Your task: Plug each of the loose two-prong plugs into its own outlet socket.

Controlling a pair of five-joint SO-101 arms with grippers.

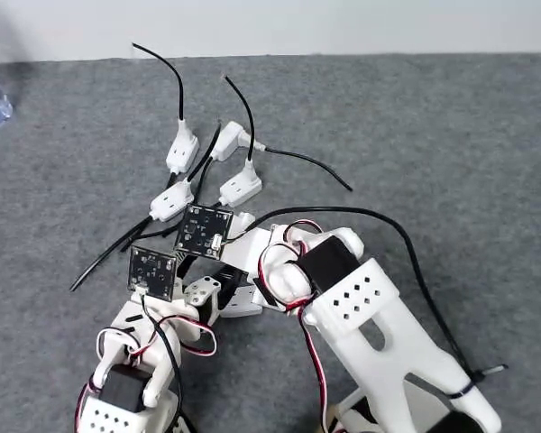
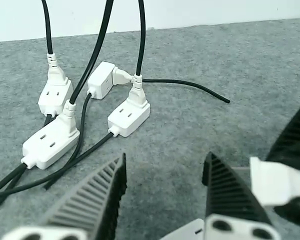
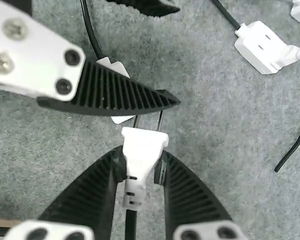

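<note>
Landmark: We place everything from the plugged socket, a white block on the grey mat.
Seated plug: We see the seated plug pressed against the plugged socket's face. Its black cord trails off over the mat, away from the other sockets.
Right gripper: The right gripper is clamped on the held plug, with one finger on each flank of the white body. Both prongs stick out past the fingertips, and the cord runs back between the fingers.
Held plug's place: It sits well short of the plugged socket, on the arms' side, apart from every socket. Its prongs point at one finger of the left gripper, which crosses just in front of them.
Left gripper: The left gripper has its jaws spread wide with only mat between them. It faces the plugged socket from the arms' side.
Near socket: The near socket lies just beside the plugged socket, toward the arms, slots up.
Side socket: The side socket lies just beside the plugged socket, opposite the trailing cord.
Low socket: The low socket lies near the plugged socket, farther toward the left arm than the side socket.
White piece: A white piece lies under the left finger, and we cannot tell what it is.
</note>
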